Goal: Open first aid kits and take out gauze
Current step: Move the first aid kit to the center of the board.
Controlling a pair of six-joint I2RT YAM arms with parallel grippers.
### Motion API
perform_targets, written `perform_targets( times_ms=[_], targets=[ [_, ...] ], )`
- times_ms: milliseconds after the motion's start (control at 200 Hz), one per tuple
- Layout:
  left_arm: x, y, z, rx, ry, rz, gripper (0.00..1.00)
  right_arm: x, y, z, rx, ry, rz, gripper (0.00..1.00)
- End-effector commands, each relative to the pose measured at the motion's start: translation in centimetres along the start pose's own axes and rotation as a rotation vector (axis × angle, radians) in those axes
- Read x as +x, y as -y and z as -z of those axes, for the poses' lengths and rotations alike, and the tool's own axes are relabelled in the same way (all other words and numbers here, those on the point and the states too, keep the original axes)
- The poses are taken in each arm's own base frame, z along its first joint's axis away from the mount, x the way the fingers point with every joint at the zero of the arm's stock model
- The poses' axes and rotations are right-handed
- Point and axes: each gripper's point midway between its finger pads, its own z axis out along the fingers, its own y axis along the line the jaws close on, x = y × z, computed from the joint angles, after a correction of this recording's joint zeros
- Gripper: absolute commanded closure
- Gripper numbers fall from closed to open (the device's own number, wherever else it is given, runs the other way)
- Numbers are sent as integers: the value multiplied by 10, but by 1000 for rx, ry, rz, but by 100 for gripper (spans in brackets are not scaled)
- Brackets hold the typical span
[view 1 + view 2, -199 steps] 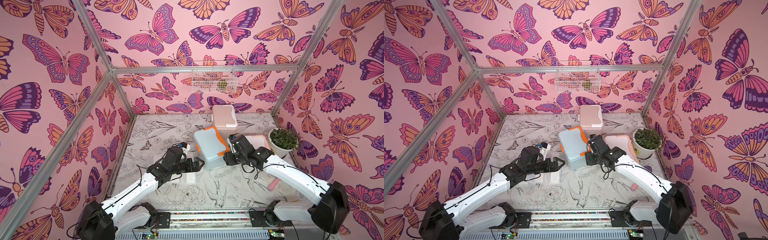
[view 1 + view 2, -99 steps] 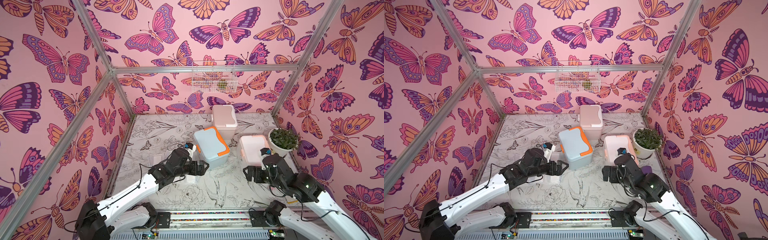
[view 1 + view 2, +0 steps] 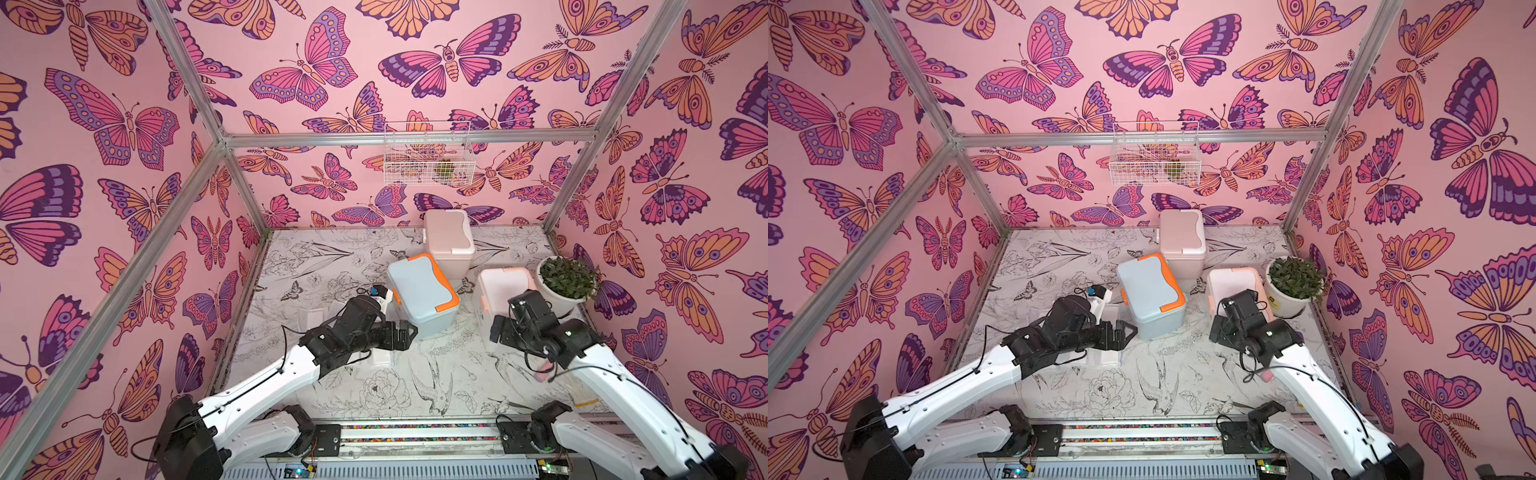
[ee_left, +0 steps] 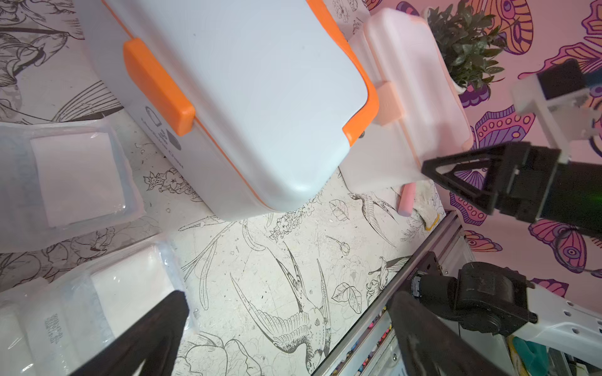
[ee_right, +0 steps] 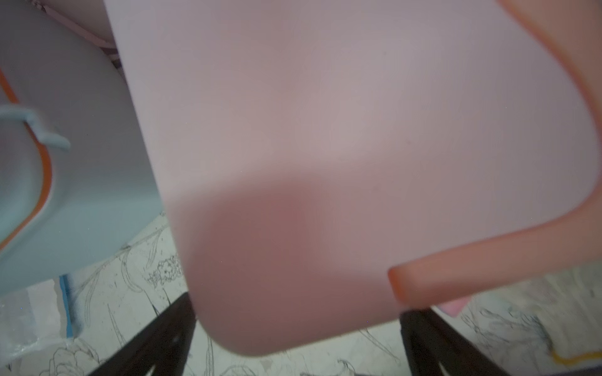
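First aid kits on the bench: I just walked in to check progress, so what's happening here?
The left gripper hovers open above gauze packets lying on the table beside the shut blue-grey kit. The right gripper, open, straddles a near corner of the white kit with peach trim. The beige-pink kit stands shut behind.

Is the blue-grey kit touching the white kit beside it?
Apart. Both top views show a strip of printed table between the blue-grey kit and the white kit.
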Motion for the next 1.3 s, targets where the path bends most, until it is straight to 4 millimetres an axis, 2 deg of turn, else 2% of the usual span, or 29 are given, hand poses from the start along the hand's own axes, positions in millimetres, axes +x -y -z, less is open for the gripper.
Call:
perform_targets(
  times_ms=[0, 165, 300, 496, 661, 851, 976, 1067, 1132, 1297],
  targets=[
    [-3, 0, 6, -15, 15, -18, 0, -37, -46, -4, -159, 57, -4, 8],
    [-3, -6, 10, -36, 31, -14, 0, -64, -48, -19, -96, 107, -78, 19],
    [-3, -8, 12, -43, 41, -9, 0, -77, -46, -32, -76, 124, -137, 21],
    [-4, -13, 17, -68, 60, -12, 0, -84, -41, -44, -52, 139, -114, 22],
    [-5, -17, 20, -82, 67, -11, 0, -79, -36, -51, -41, 112, -93, 21],
    [-8, -28, 24, -127, 103, -20, 0, -70, -37, -43, -64, 89, 33, 18],
    [-12, -39, 32, -177, 149, -38, 0, -64, -31, -34, -81, 137, 114, 10],
    [-15, -53, 38, -247, 199, -46, 0, -62, -26, -22, -122, 228, 141, 0],
    [-19, -64, 43, -297, 246, -57, 0, -63, -23, -11, -152, 313, 163, 1],
    [-25, -94, 57, -426, 378, -71, 0, -63, -1, 1, -123, 496, 207, 1]
  ],
)
